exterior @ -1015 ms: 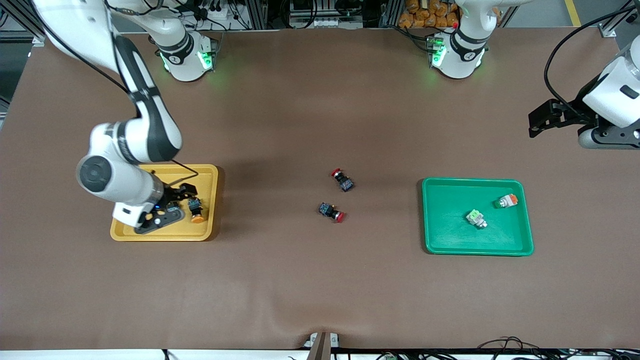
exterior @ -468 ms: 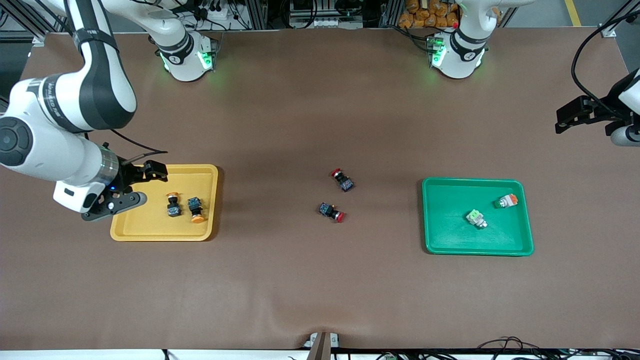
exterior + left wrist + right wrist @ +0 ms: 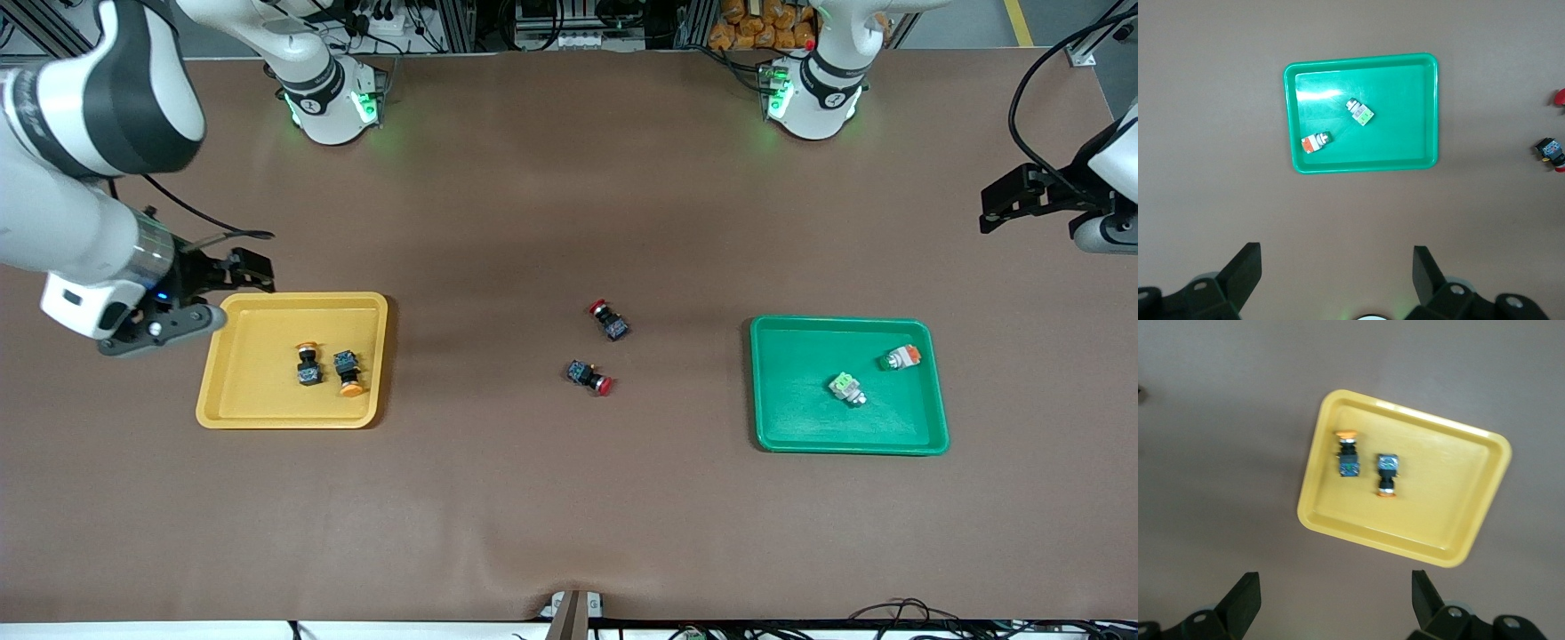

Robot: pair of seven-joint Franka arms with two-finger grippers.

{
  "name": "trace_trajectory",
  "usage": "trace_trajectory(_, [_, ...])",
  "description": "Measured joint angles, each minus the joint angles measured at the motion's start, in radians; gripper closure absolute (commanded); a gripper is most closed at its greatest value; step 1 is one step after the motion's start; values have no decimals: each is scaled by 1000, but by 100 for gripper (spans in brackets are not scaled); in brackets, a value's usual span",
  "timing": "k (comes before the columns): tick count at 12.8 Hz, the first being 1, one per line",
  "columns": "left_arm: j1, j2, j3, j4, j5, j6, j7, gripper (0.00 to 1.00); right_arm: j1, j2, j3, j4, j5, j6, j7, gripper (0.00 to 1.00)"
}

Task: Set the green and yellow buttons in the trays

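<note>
- Yellow tray (image 3: 267, 409) is set toward the right arm's end of the table; two yellow-capped buttons are held in it, side by side, lying down.
- First yellow button (image 3: 308, 365): long axis runs toward and away from the front camera, cap pointed away from it.
- Second yellow button (image 3: 348, 372): roughly parallel to the first, but cap pointed toward the front camera.
- Green tray (image 3: 800, 427) is set toward the left arm's end; two whitish buttons are held in it, apart from each other.
- Green-topped button (image 3: 845, 388) lies on a diagonal; orange-topped button (image 3: 900, 357) lies nearly crosswise, its orange end toward the left arm's end of the table.
- Two red-capped switches (image 3: 609, 320) (image 3: 589, 375) are seen on the bare table (image 3: 533, 516) between the trays.
- Right gripper (image 3: 191, 298) is held in the air over the table at the yellow tray's corner; fingers (image 3: 1245, 597) are spread wide, nothing between them.
- Left gripper (image 3: 1022, 200) is held over the table's end, well apart from the green tray; fingers (image 3: 1245, 270) are spread wide, empty; the arm is partly cut off by the frame edge.
</note>
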Motion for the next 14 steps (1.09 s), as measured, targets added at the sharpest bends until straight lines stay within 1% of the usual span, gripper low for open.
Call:
trace_trajectory(2, [2, -1, -6, 0, 0, 0, 0, 0, -77, -19, -1, 0, -2, -29, -75, 0])
trace_trajectory(4, [2, -9, -8, -1, -12, 0, 0, 0, -117, -42, -1, 0, -2, -59, -114, 0])
trace_trajectory(8, [1, -50, -9, -38, -28, 2, -18, 0, -117, -97, 11, -36, -2, -88, -114, 0])
trace_trajectory(14, [5, -62, -8, -56, -29, 8, -19, 0, -117, -115, 13, -65, -2, -88, -114, 0])
